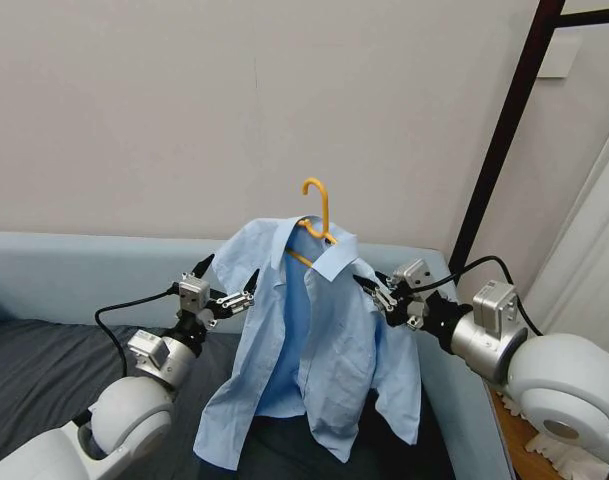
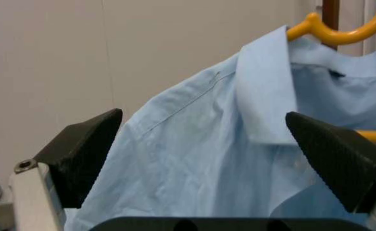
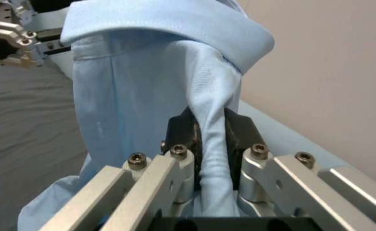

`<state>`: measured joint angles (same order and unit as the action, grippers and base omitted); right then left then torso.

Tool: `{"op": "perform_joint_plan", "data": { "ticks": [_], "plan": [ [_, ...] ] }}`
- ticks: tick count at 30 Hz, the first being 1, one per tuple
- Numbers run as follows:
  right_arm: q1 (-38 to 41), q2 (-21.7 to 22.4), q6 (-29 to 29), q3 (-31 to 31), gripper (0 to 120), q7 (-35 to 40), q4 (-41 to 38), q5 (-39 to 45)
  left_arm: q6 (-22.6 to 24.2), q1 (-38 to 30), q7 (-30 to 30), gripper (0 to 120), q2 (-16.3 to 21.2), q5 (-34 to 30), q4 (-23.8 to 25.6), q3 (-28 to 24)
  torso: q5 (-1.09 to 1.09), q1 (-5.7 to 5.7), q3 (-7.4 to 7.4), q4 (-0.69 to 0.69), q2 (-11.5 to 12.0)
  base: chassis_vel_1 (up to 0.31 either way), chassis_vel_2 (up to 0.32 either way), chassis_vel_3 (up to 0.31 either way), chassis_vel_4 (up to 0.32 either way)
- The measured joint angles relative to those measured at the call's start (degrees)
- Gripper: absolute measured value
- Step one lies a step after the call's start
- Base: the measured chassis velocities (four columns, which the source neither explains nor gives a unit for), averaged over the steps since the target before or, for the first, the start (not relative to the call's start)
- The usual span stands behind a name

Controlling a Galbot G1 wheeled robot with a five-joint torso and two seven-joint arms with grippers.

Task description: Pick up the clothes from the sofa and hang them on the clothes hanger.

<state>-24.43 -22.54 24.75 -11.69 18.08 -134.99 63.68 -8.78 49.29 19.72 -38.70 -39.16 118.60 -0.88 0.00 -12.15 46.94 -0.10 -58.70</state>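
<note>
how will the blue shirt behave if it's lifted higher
Likely floppy: the shirt hangs in loose folds from the yellow hanger. Probably light: the right gripper holds it by one thin pinched fold. It may well swing, as its hem hangs free.

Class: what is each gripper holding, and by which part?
The right gripper pinches the blue shirt by a shoulder fold; the left gripper is open, holding nothing.

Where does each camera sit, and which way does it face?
Head view: on the head, looking forward and down at the blue shirt on a yellow hanger; left gripper and right gripper flank it.
Left wrist view: behind its open fingers, facing the shirt's collar.
Right wrist view: behind its fingers, pinching shirt fabric; the left gripper beyond.
Shared: all show the shirt.
</note>
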Motion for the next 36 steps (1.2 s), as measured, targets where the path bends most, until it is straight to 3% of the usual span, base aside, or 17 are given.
{"op": "perform_joint_plan", "data": {
  "ticks": [8, 14, 21, 36],
  "plan": [
    [3.0, -0.6, 0.7, -1.3, 7, 0.4, 0.7, 1.3, 0.1, -4.3, -0.9, 100, -2.1, -1.5, 0.1, -4.4, 0.0, 0.0, 0.0, 0.01, 0.0, 0.0, 0.0, 0.0, 0.0],
    [3.2, -1.2, 0.8, -1.5, 7, 0.8, 0.6, 1.8, 0.4, -7.6, -1.0, 98, -4.3, -1.0, -2.9, -8.0, -0.01, 0.0, 0.01, 0.01, 0.0, 0.0, 0.0, 0.0, 0.0],
    [3.4, -1.1, 0.9, -1.5, 7, 1.0, 1.0, 2.3, 0.3, -11.5, -1.0, 70, -6.5, -2.1, -5.2, -12.1, 0.0, 0.0, 0.01, 0.0, 0.0, 0.0, 0.0, 0.0, 0.0],
    [2.9, -1.4, 0.9, -1.8, 7, 1.1, 1.1, 2.2, 0.1, -9.8, -1.0, 19, -7.5, -1.5, -5.9, -11.1, -0.01, 0.0, 0.0, 0.01, 0.0, 0.0, 0.0, 0.0, 0.0]
  ]
}}
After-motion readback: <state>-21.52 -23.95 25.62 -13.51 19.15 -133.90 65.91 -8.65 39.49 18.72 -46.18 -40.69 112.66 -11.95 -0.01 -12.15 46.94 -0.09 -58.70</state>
